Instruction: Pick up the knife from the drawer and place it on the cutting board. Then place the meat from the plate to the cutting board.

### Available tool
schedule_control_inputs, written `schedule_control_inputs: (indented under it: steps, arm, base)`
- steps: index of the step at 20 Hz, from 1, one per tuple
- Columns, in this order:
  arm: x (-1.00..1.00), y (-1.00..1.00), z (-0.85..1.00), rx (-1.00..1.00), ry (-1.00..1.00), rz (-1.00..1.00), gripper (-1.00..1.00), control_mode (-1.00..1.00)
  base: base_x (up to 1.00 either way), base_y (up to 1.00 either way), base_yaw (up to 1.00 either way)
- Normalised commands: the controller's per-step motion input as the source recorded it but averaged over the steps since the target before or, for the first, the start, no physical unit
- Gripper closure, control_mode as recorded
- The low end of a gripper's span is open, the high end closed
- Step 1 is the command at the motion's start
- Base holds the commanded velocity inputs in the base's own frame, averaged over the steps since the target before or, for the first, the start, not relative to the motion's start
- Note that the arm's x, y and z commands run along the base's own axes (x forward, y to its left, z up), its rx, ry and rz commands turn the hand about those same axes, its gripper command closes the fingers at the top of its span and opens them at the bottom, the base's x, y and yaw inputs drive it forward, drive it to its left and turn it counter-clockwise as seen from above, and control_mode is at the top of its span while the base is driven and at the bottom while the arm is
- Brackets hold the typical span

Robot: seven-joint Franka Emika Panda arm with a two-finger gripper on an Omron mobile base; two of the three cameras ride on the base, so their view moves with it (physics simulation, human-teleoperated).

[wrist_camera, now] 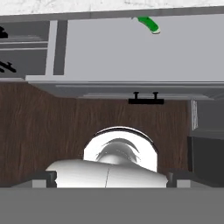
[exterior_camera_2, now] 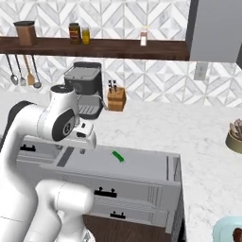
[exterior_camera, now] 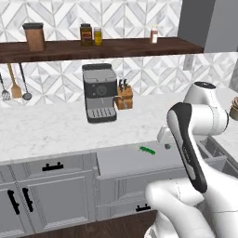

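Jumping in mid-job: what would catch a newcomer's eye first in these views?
The bright green knife stands out, lying alone near the back of the pulled-out grey drawer under the marble counter. The big white arm fills the foreground, its open gripper above the drawer's front. At the far right sits the pale plate with the meat.

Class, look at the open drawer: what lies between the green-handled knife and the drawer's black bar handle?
Nothing. In the hand view, only the drawer's plain grey floor stretches between the knife near the back and the bar handle on the front.
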Motion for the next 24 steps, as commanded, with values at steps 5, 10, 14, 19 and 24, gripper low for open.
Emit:
schedule_control_inputs:
  steps: [5, 10, 14, 19, 24]
  arm:
    - [0.00, 0.00, 0.00, 0.00, 0.00, 0.00, -1.00, 1.00]
    - [0.00, 0.00, 0.00, 0.00, 0.00, 0.00, -1.00, 1.00]
    - [0.00, 0.00, 0.00, 0.00, 0.00, 0.00, -1.00, 1.00]
    - [0.00, 0.00, 0.00, 0.00, 0.00, 0.00, -1.00, 1.00]
    - [0.83, 0.00, -0.16, 0.00, 0.00, 0.00, -1.00, -1.00]
  base:
    - [-0.43, -0.24, 0.02]
    - [-0.64, 0.00, 0.01]
    - [-0.49, 0.00, 0.00]
    - [-0.02, 0.00, 0.00]
    - [0.00, 0.00, 0.00]
